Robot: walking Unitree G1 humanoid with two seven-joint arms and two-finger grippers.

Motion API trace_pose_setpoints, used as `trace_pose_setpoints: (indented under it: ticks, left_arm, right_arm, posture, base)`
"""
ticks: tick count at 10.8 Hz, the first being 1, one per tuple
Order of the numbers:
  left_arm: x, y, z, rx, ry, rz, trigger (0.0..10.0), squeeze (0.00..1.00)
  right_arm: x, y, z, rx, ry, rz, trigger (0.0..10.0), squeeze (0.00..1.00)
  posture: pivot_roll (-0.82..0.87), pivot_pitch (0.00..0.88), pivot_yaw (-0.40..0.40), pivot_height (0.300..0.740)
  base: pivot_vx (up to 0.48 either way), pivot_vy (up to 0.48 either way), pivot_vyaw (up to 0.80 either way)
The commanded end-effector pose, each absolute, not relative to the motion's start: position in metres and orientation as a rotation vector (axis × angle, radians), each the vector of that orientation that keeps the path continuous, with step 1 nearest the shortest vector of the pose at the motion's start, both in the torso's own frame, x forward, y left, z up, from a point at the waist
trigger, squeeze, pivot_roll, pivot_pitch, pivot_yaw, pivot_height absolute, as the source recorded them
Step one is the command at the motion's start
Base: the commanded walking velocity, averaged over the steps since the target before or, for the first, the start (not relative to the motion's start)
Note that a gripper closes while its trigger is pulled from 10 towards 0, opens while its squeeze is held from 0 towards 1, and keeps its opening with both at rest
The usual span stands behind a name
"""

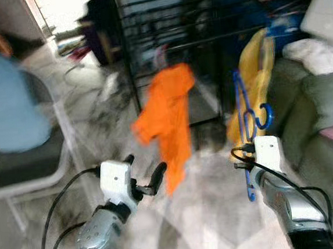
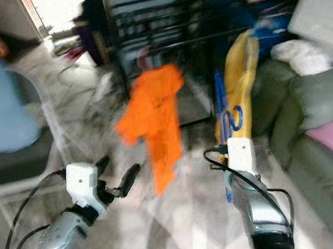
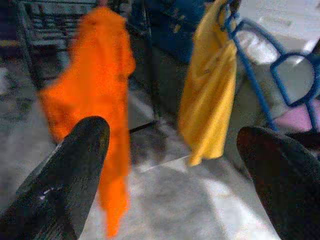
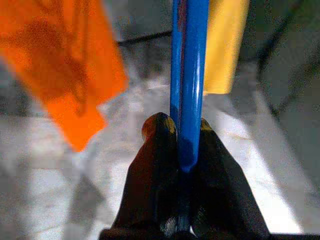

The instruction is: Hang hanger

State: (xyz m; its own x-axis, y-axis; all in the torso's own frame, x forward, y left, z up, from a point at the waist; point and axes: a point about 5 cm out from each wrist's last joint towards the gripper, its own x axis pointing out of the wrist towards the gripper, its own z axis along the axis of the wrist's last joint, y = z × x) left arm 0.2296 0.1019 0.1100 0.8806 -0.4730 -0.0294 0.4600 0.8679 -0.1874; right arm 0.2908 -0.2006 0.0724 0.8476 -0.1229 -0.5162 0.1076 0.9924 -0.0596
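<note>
Right gripper (image 4: 182,137) clamps a blue hanger (image 4: 187,75) rising straight from its fingertips; left gripper (image 3: 175,145) spread wide. Motion blur smears the dark rack (image 1: 163,20) beyond.

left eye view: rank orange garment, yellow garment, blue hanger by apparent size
1. Orange garment, hanging on the dark rack: largest.
2. Yellow garment: looks slightly smaller, but the blue hanger hides part of it and the frame is blurred, so unsure.
3. Blue hanger, gripped by the right gripper: thinnest, smallest in area.

Marble floor (image 1: 209,214), grey chair (image 1: 24,166), green sofa (image 1: 324,122).
</note>
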Motion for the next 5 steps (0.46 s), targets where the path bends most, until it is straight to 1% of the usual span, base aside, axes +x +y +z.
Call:
trace_pose_setpoints:
  ticks: [1, 4, 5]
  left_arm:
    - [0.2306, 0.1084, 0.112, -0.151, 0.07, -0.472, 10.0, 0.0]
    - [0.2316, 0.1089, 0.112, -0.148, 0.071, -0.467, 10.0, 0.0]
    - [0.2312, 0.1085, 0.112, -0.149, 0.071, -0.466, 10.0, 0.0]
  right_arm:
    - [0.2946, -0.1913, 0.0781, -0.032, 0.524, -0.082, 10.0, 0.0]
    - [0.2953, -0.1889, 0.0781, -0.031, 0.524, -0.061, 10.0, 0.0]
    - [0.2958, -0.1882, 0.0789, -0.032, 0.509, -0.051, 10.0, 0.0]
  posture:
    - [-0.05, 0.08, 0.031, 0.74]
    - [-0.05, 0.078, 0.031, 0.74]
    - [-0.05, 0.078, 0.031, 0.74]
  base:
    - [0.48, 0.0, 0.0]
    - [0.48, 0.0, 0.0]
    - [0.48, 0.0, 0.78]
